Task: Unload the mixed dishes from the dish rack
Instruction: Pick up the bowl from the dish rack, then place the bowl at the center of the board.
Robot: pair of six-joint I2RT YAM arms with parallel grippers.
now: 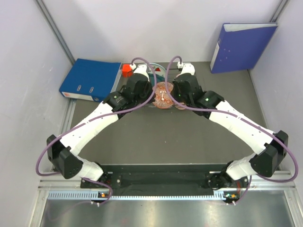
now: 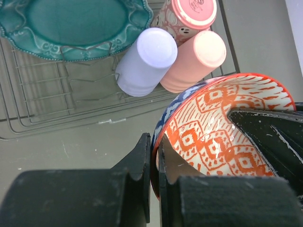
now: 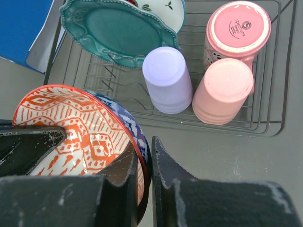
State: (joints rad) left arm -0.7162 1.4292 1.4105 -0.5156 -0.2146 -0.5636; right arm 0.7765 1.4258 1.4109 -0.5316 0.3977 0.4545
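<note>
Both grippers are shut on opposite sides of the rim of the small patterned bowl (image 1: 164,94), orange-red inside and blue outside. They hold it just in front of the dish rack (image 2: 42,99). My left gripper (image 2: 155,156) pinches the bowl (image 2: 218,127) at its left rim. My right gripper (image 3: 144,161) pinches the bowl (image 3: 80,127) at its right rim. In the rack (image 3: 270,118) stand the teal plate (image 3: 116,30), the white plate (image 3: 173,9) behind it, the upturned lavender cup (image 3: 166,82), a salmon cup (image 3: 222,92) and a pink cup (image 3: 236,28).
A blue binder (image 1: 90,79) lies at the back left with a small red cube (image 1: 127,70) beside it. A second binder (image 1: 241,47) leans on the back right wall. Both arms cover most of the rack in the top view.
</note>
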